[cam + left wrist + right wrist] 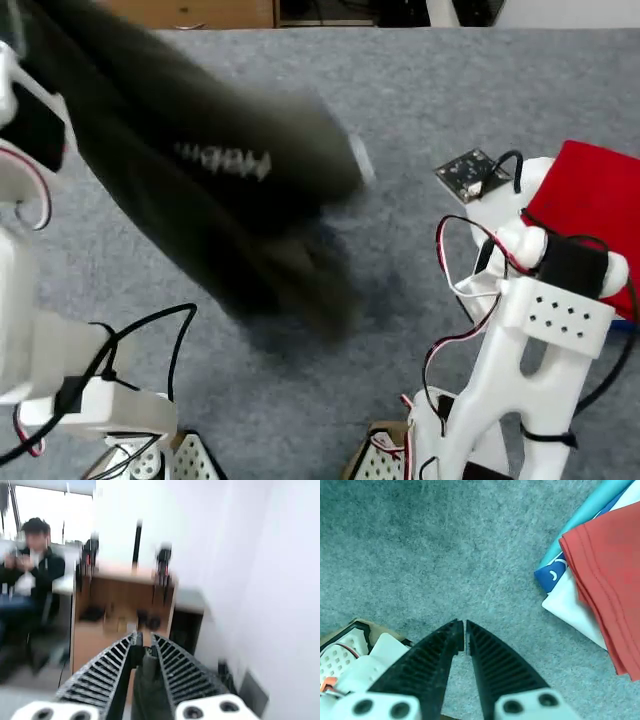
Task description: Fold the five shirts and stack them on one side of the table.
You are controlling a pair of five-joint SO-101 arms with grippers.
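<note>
The left jaws were clamped tight on a fold of the black shirt (200, 170), which hung in the air over the left part of the grey table (430, 90). The right jaws were closed with nothing between them, held above bare table near the folded pile on the right side. A red shirt (605, 565) lay on top of the pile, with the edges of a white shirt (567, 611), a blue shirt (551, 574) and a teal shirt (590, 510) showing from under it.
</note>
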